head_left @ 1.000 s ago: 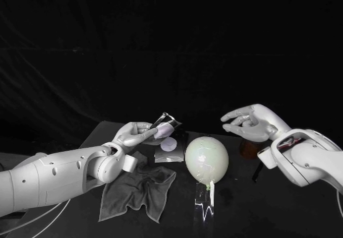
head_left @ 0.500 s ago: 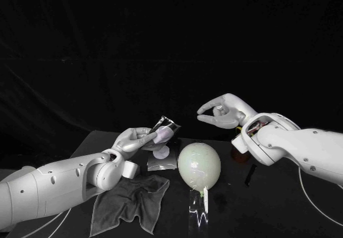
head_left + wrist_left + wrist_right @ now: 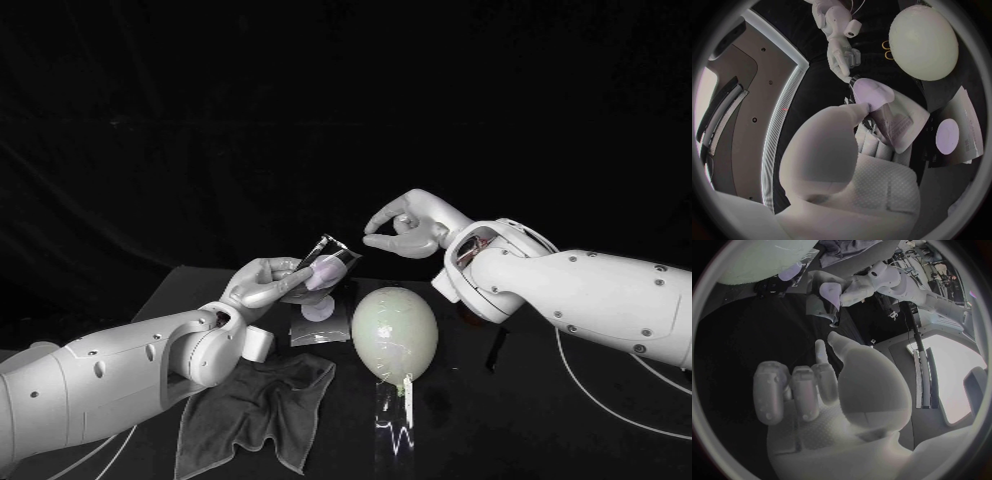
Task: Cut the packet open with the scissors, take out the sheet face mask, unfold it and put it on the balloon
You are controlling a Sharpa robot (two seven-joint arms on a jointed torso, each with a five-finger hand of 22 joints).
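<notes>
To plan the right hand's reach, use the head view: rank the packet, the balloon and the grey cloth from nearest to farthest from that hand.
From the right hand:
1. The packet, held up by the left hand, just to its left.
2. The balloon, lying on the table below it.
3. The cloth, on the table at the near left.

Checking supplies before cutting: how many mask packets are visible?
2. One packet is held up by the left hand; the other packet lies flat on the table beside the balloon. More could be hidden.
</notes>
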